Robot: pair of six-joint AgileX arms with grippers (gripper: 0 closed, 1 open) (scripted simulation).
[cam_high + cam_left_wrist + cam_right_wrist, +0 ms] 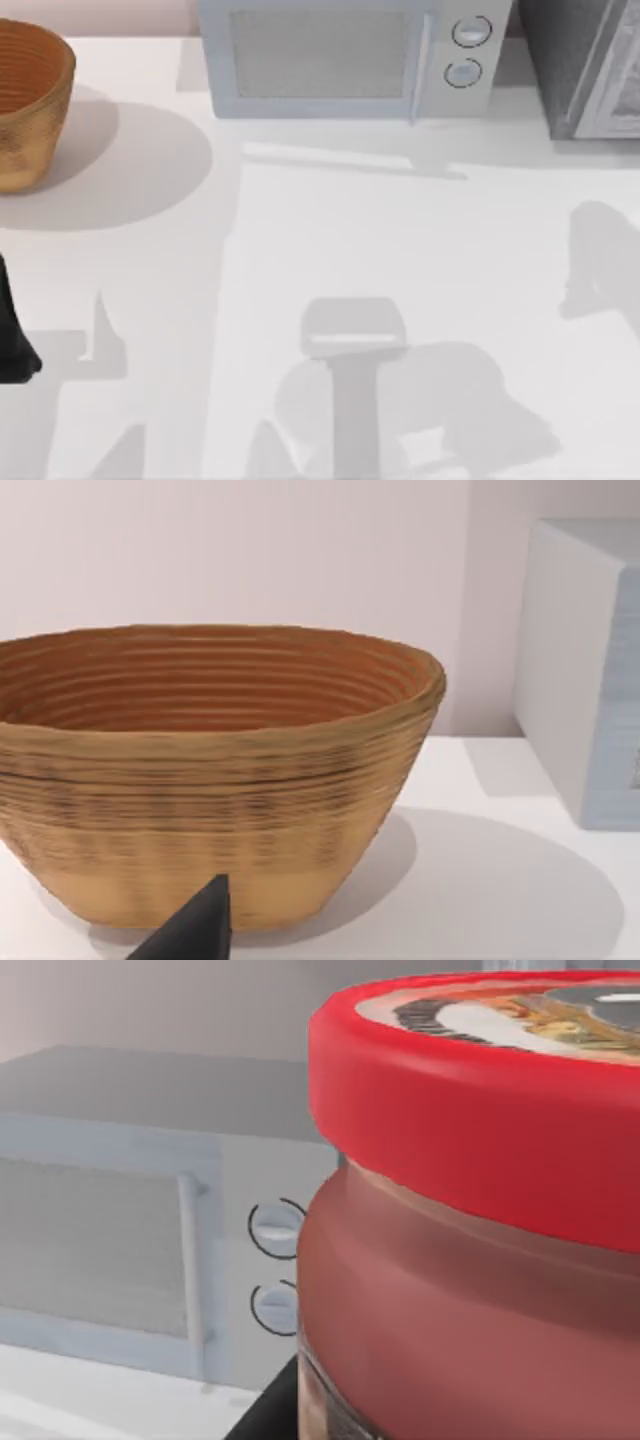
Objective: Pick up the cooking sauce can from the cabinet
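A big dark grey speckled cabinet [585,65] sits at the table's 1 o'clock corner. The light blue-grey microwave [340,55] is at 12, the woven brown basket [30,100] at 10. The small red-topped cooking sauce can [470,1210] looms right before the right wrist camera. The left gripper [15,345] waits at 8; I cannot tell how its fingers stand.

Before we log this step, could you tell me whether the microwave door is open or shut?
Shut: in the top view the microwave has its door flush with the front, handle beside the two knobs.
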